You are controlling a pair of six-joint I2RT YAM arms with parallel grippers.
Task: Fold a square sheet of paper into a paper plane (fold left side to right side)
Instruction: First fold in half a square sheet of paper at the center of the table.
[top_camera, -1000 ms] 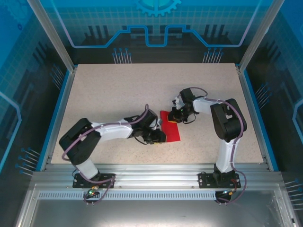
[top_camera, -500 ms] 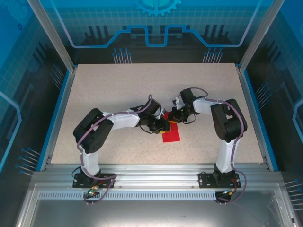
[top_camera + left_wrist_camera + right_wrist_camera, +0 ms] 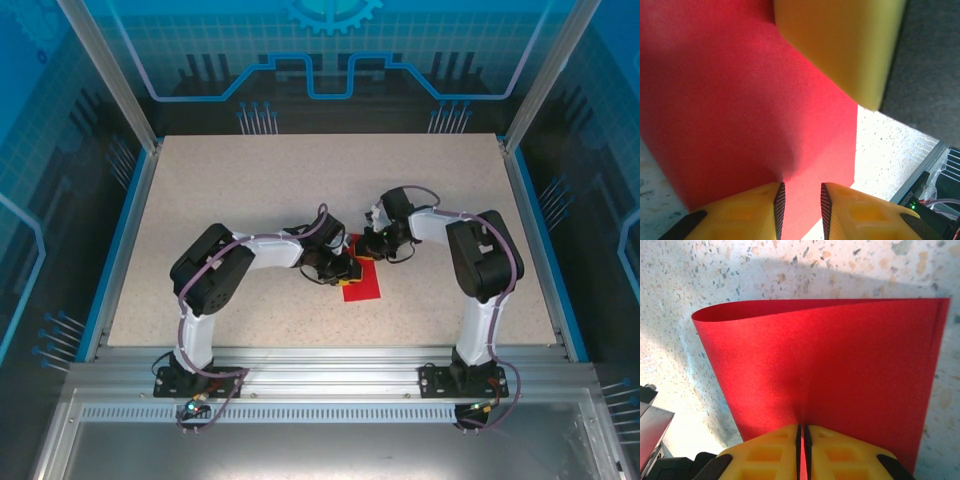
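Right end effector (image 3: 802,431) rests on the one red sheet (image 3: 830,360); left end effector (image 3: 800,194) ajar.

Thin bright red square sheet of paper (image 3: 365,287), approx mid surface, slightly twd right & near edge; near part lies flat, far side raised & bowed in soft curve

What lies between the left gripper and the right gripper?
The square sheet of paper: in the top external view, its red far end spans the short stretch between the left gripper and the right gripper.
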